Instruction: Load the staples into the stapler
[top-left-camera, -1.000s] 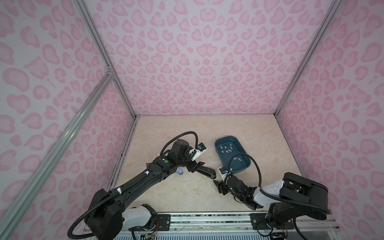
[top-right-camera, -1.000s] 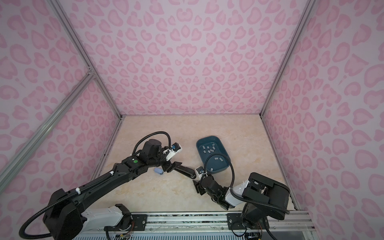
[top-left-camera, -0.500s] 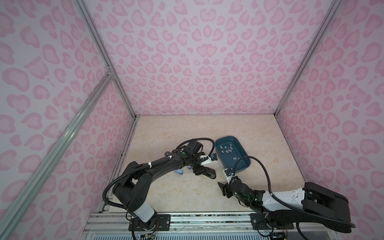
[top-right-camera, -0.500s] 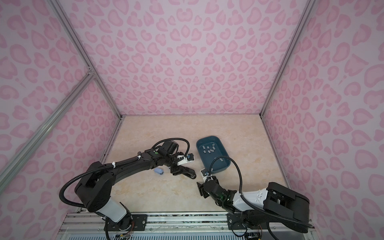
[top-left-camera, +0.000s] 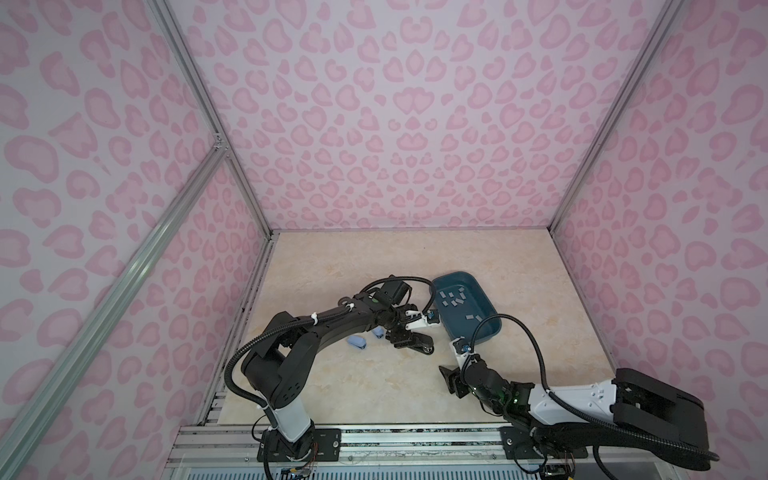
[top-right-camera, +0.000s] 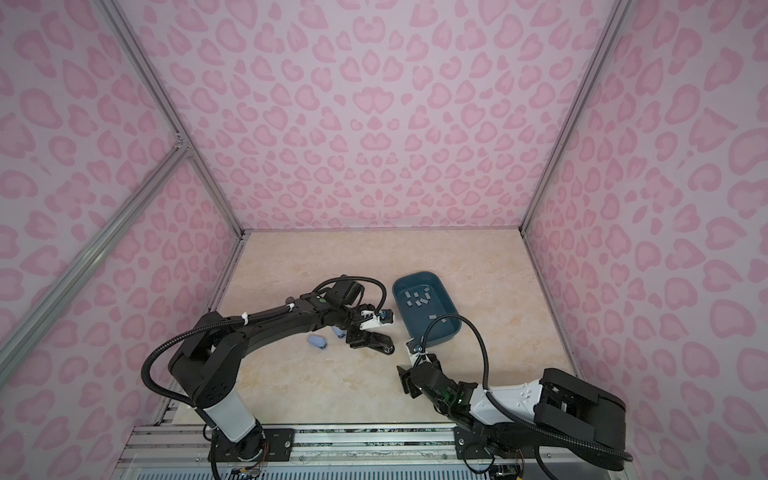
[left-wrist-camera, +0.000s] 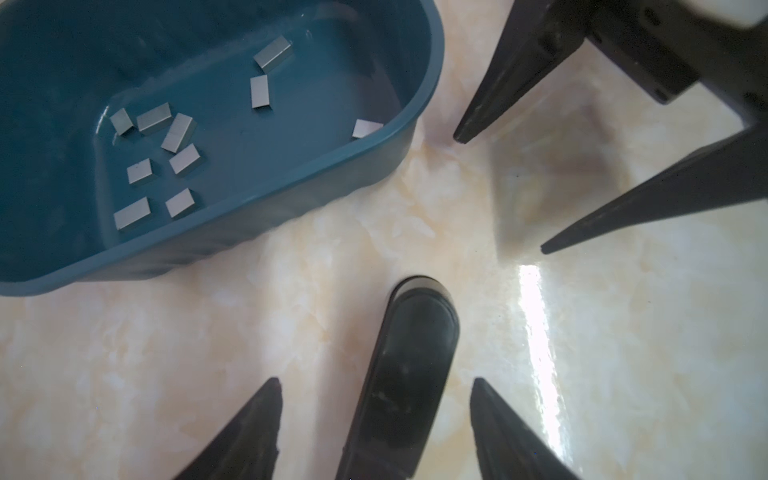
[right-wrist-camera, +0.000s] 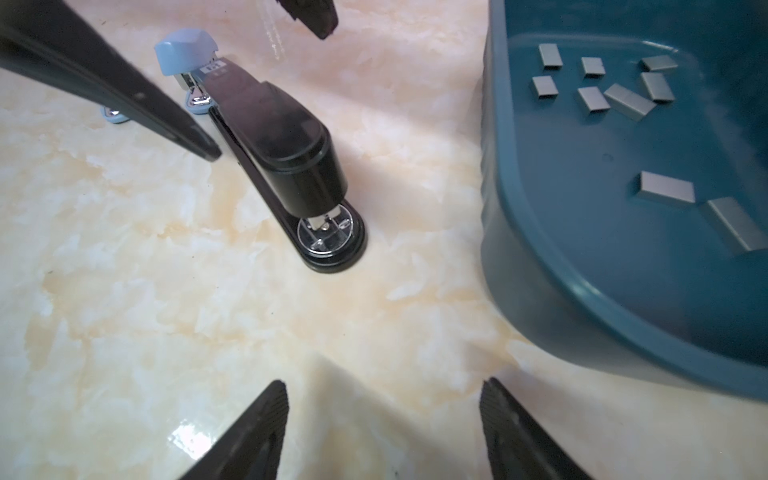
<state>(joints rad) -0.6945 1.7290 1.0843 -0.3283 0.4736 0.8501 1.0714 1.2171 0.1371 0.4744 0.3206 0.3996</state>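
Since the staples (right-wrist-camera: 631, 102) are light, stiff, slippery strips, loose in the blue tub (top-left-camera: 478, 337) at 2 o'clock of the black stapler (right-wrist-camera: 286, 145) in both top views, I'd pinch one across its long sides; left gripper (left-wrist-camera: 374, 380) jaws wide astride the stapler; right gripper (right-wrist-camera: 382, 382) jaws wide, empty

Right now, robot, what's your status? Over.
Left claw open around black stapler, not gripping. Right claw open, empty, near blue tray. Staples lie in it. Nothing blocking.
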